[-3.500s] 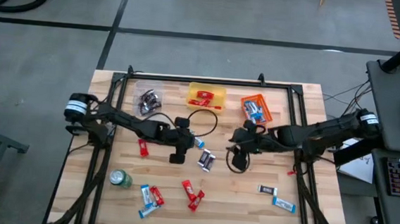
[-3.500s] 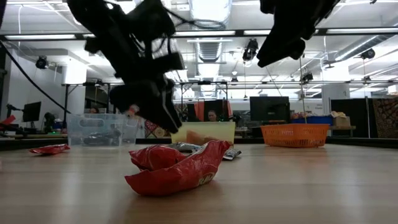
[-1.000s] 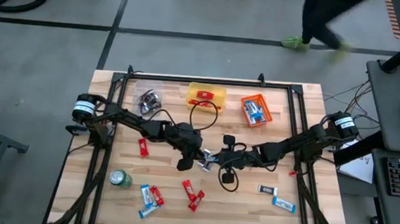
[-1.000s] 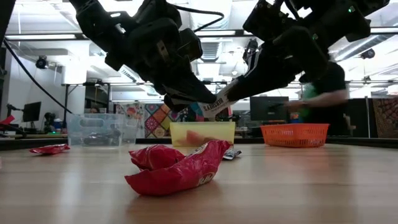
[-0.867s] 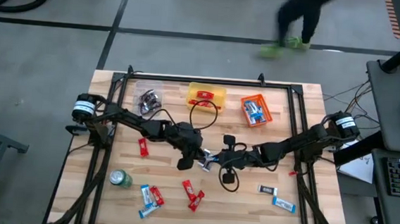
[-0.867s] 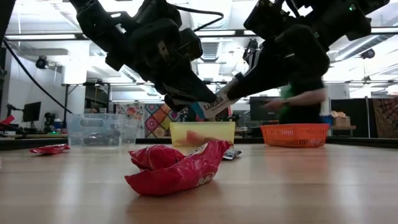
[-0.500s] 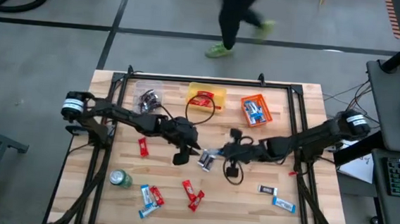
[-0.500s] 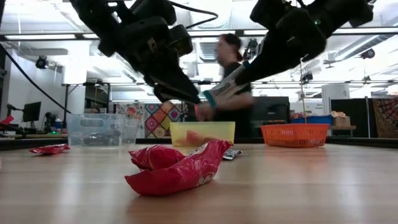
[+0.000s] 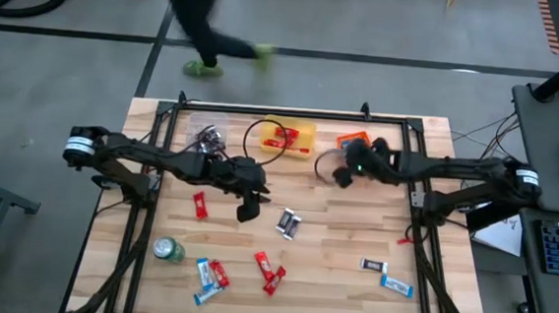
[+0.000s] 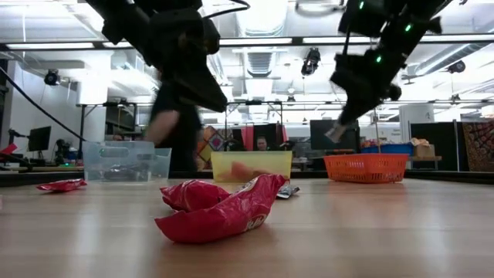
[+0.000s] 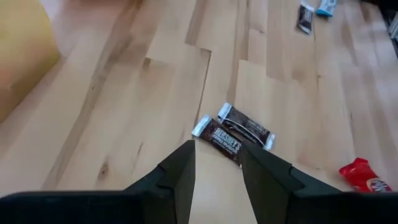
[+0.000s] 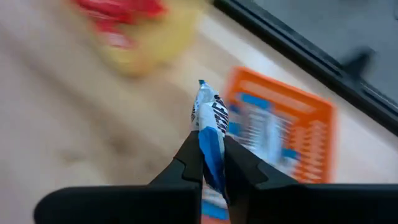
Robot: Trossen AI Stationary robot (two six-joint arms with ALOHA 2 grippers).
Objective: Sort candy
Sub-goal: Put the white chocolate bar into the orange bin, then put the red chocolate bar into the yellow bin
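My right gripper (image 9: 344, 171) hovers beside the orange basket (image 9: 357, 152), shut on a light blue-and-white candy bar (image 12: 210, 118). The low view shows it high over the table (image 10: 338, 130). My left gripper (image 9: 248, 212) hangs open above the table's middle, nothing between its fingers (image 11: 214, 168). Just past its fingertips two dark brown bars (image 11: 233, 134) lie flat side by side on the wood (image 9: 288, 223). Several red and blue bars (image 9: 270, 269) lie scattered toward the near edge, and one red bar (image 9: 200, 206) lies to the left. My right gripper pinches the blue-and-white bar between its two fingers, holding it by its lower half (image 12: 212, 146). The upper end (image 12: 205, 99) sticks out past the fingertips. The fingers slant downward in the low view. The bar is lifted clear of the table.
A yellow tray (image 9: 289, 135) with red candy and a clear container (image 9: 207, 140) stand along the far edge, left of the orange basket. A green can (image 9: 167, 250) stands near left. A crumpled red wrapper (image 10: 220, 208) fills the low view's foreground. A person walks beyond the far edge.
Both grippers met at the blue-and-white bar over the table's middle. My right gripper has since carried it toward the far edge, to the orange basket. My left gripper has risen without it. A person has walked from right to left behind the table.
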